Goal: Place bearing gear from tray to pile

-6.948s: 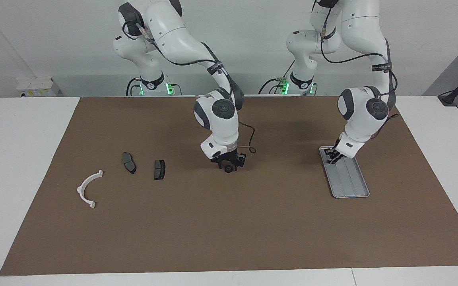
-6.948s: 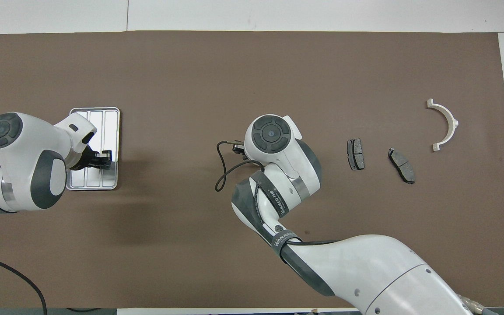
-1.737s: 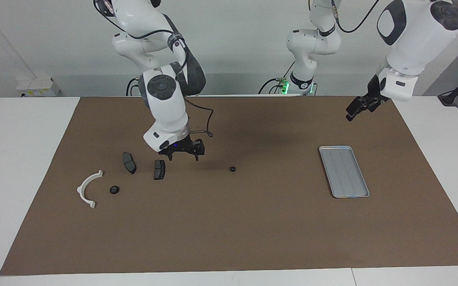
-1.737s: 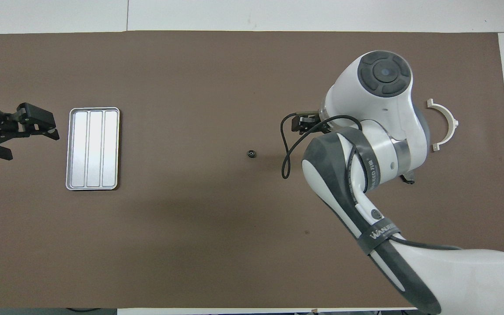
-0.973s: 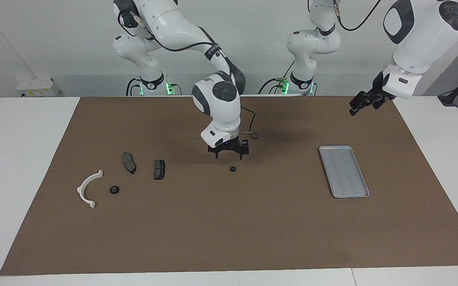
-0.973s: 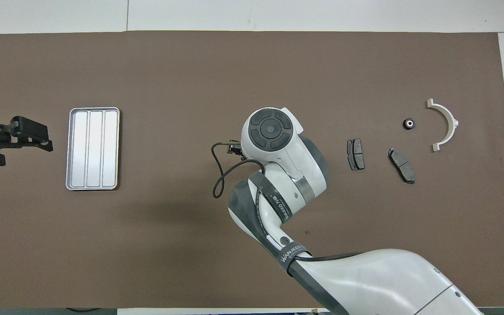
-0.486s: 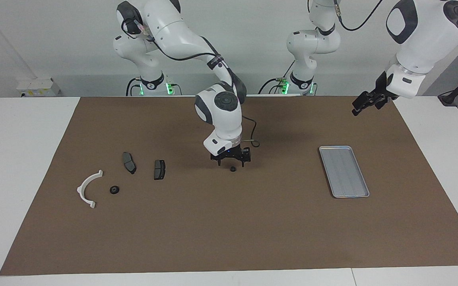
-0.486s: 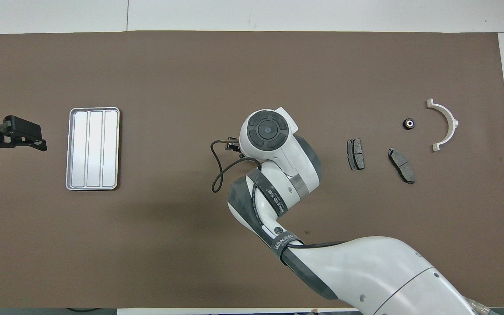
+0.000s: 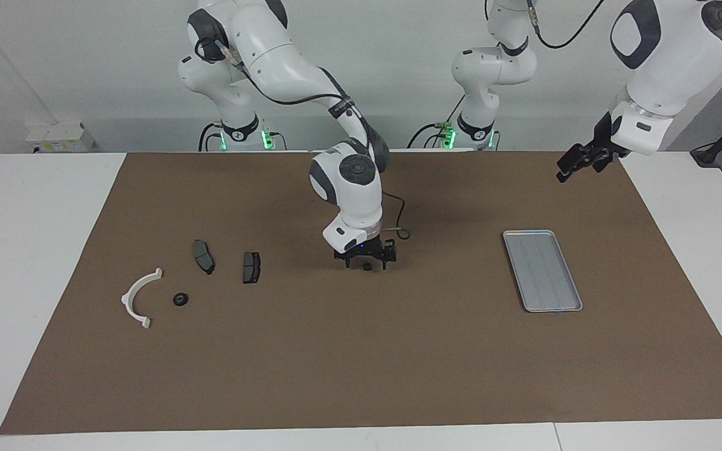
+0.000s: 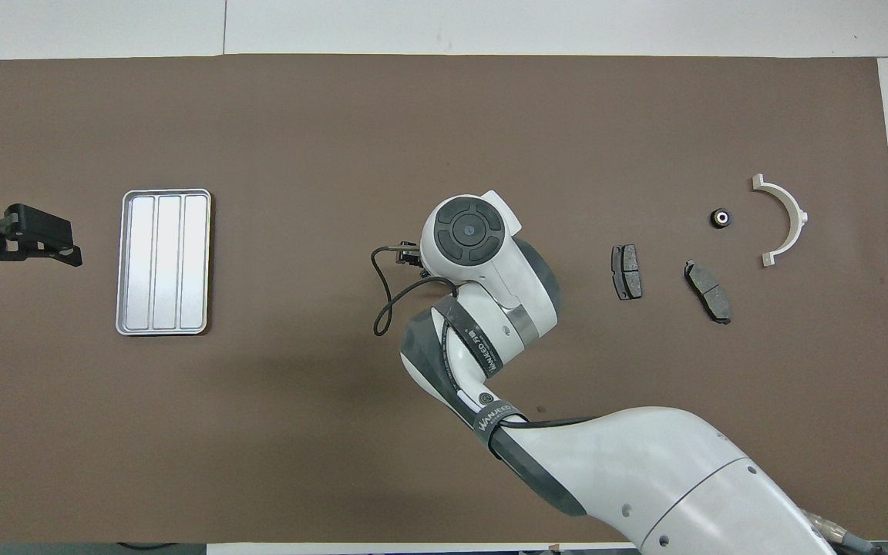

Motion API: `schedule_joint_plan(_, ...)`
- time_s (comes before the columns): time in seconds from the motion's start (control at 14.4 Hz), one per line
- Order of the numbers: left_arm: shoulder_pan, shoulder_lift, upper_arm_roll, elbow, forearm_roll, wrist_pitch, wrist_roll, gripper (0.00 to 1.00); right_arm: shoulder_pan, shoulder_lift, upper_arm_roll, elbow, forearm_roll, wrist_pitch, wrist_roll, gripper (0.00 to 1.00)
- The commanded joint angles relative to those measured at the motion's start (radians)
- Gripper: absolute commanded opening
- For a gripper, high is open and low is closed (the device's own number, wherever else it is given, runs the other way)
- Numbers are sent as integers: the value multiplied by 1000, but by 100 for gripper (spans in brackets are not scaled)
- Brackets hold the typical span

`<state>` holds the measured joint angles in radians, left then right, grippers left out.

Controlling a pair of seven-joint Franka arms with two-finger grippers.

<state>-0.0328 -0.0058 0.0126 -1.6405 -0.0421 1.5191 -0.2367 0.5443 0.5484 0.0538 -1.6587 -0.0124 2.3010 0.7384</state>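
A small black bearing gear [image 9: 367, 266] lies on the brown mat in the middle of the table. My right gripper [image 9: 366, 264] is lowered over it, open, with one finger on each side of the gear; in the overhead view the wrist hides both. A second bearing gear [image 9: 179, 299] [image 10: 720, 219] rests in the pile beside the white half-ring bracket [image 9: 140, 297], near two dark brake pads [image 9: 203, 256] [image 9: 251, 267]. The silver tray [image 9: 541, 270] [image 10: 164, 262] holds nothing. My left gripper [image 9: 566, 170] waits open, high in the air over the left arm's end of the mat.
The brown mat [image 9: 361, 363] covers most of the white table. A black cable [image 10: 382, 297] loops off the right wrist. The pile sits toward the right arm's end, the tray toward the left arm's end.
My right gripper has come down from just above the middle gear until its open fingers straddle it. The left gripper has risen from the tray and opened.
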Motion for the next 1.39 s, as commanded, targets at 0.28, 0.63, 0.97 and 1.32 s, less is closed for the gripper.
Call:
schedule_joint_plan(0.28, 22, -28, -14, -16, 18, 22, 13, 100, 5, 13, 3, -4, -15, 23, 15, 95)
schedule_joint_plan(0.63, 21, -34, -14, -22, 16, 19, 5, 100, 16, 12, 3, -21, -14, 26, 12, 94)
schedule_joint_plan(0.97, 19, -36, -14, -25, 16, 19, 5, 100, 13, 10, 3, -41, -14, 34, -14, 73)
schedule_joint_plan(1.32, 11, -36, -14, -25, 16, 19, 5, 100, 6, 8, 3, -49, -11, 38, -24, 18)
